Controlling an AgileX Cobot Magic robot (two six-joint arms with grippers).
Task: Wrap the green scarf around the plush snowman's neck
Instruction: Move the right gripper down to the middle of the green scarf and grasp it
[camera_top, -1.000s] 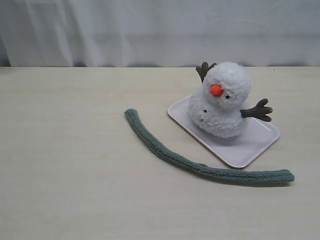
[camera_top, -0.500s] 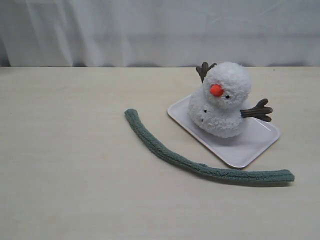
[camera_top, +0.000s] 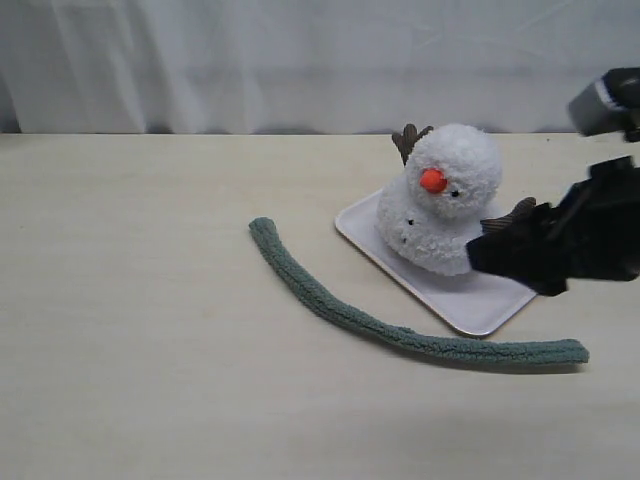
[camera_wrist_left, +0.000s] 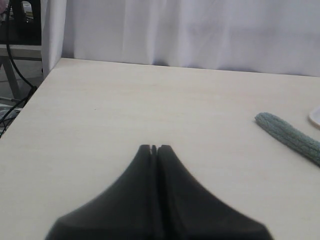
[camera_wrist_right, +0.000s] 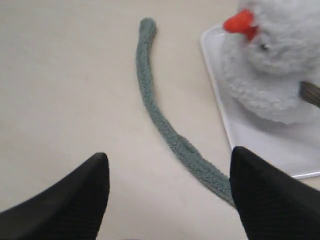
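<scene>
The plush snowman (camera_top: 445, 195) sits upright on a white tray (camera_top: 478, 302), orange nose toward the front left. Its neck (camera_top: 438, 212) is bare. The green scarf (camera_top: 350, 315) lies on the table in a long curve in front of the tray, touching neither the toy nor a gripper. My right gripper (camera_top: 505, 255) hovers open at the snowman's right side, covering its twig arm and the tray's right corner. In the right wrist view the scarf (camera_wrist_right: 150, 95) runs between the open fingers (camera_wrist_right: 170, 154), with the snowman (camera_wrist_right: 280, 60) beyond. My left gripper (camera_wrist_left: 154, 148) is shut and empty, away from the scarf's end (camera_wrist_left: 290, 137).
A white curtain (camera_top: 300, 60) hangs behind the table's far edge. The table's left edge (camera_wrist_left: 30, 100) shows in the left wrist view, with cables and a frame beyond it. The tray's edge (camera_wrist_right: 215, 85) lies close to the scarf.
My right arm has come into the exterior view from the right and now hangs beside the snowman. The scarf, snowman and tray have not moved.
</scene>
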